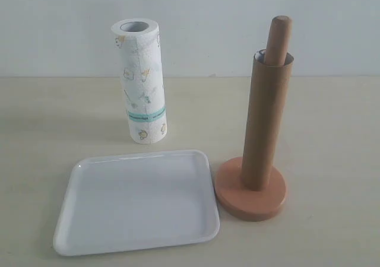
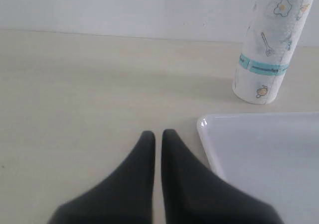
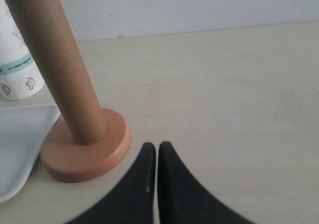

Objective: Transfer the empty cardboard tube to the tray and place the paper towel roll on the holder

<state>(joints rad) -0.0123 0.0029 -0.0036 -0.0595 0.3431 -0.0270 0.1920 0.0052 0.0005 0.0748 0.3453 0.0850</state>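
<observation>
The empty cardboard tube [image 1: 265, 121] stands upright over the dowel of the holder [image 1: 250, 193], whose rounded tip pokes out of the tube's top. The paper towel roll [image 1: 141, 80] stands upright behind the white tray [image 1: 138, 202], which holds nothing. Neither gripper shows in the exterior view. In the left wrist view my left gripper [image 2: 158, 134] is shut and empty, over the table beside the tray's corner [image 2: 207, 127], with the roll [image 2: 269, 45] beyond. My right gripper [image 3: 157, 146] is shut and empty, held high and well short of the holder's base [image 3: 84, 157] and the tube [image 3: 55, 59].
Everything rests on a pale wooden table [image 1: 53, 124] with a plain white wall behind. The tray's right edge lies close to the holder's disc base. Bare tabletop stretches to the left of the roll and to the right of the holder.
</observation>
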